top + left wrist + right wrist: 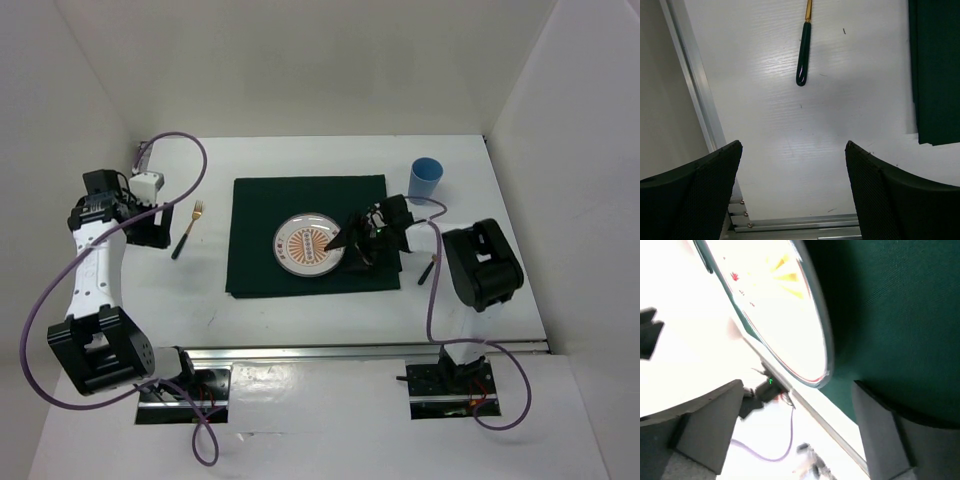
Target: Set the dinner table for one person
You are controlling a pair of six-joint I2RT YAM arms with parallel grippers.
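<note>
Top external view: round patterned plate (312, 243) on rectangular dark-green cloth mat (260, 215).

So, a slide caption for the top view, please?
Right gripper open at the plate on the green mat; fork left, blue cup right.

I see a dark green placemat (260, 210), a white plate (300, 245) with orange sunburst pattern, a blue cup (425, 180), a gold fork (187, 231) with dark green handle
</note>
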